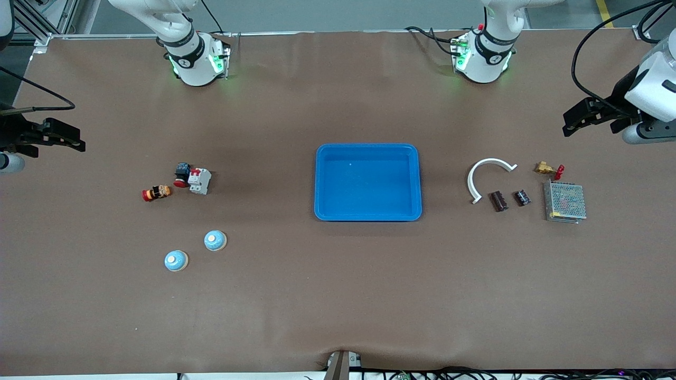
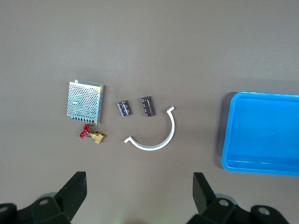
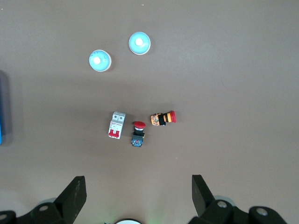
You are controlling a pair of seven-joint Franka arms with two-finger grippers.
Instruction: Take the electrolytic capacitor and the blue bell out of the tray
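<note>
Two dark capacitors (image 1: 498, 201) (image 1: 522, 197) lie toward the left arm's end of the table; both show in the left wrist view (image 2: 148, 106) (image 2: 124, 108). Two light blue bells (image 1: 215, 240) (image 1: 176, 260) stand toward the right arm's end; both show in the right wrist view (image 3: 99, 60) (image 3: 139, 43). An empty blue tray (image 1: 368, 215) sits mid-table. My left gripper (image 1: 578, 117) is open and empty, up in the air at the left arm's end of the table. My right gripper (image 1: 60, 137) is open and empty, up at the right arm's end.
Beside the capacitors lie a white curved piece (image 1: 483, 173), a brass valve with a red handle (image 1: 548, 169) and a metal mesh box (image 1: 565, 201). Near the bells lie a white circuit breaker (image 1: 199, 180), a red push button (image 1: 181, 174) and a red-orange striped part (image 1: 157, 192).
</note>
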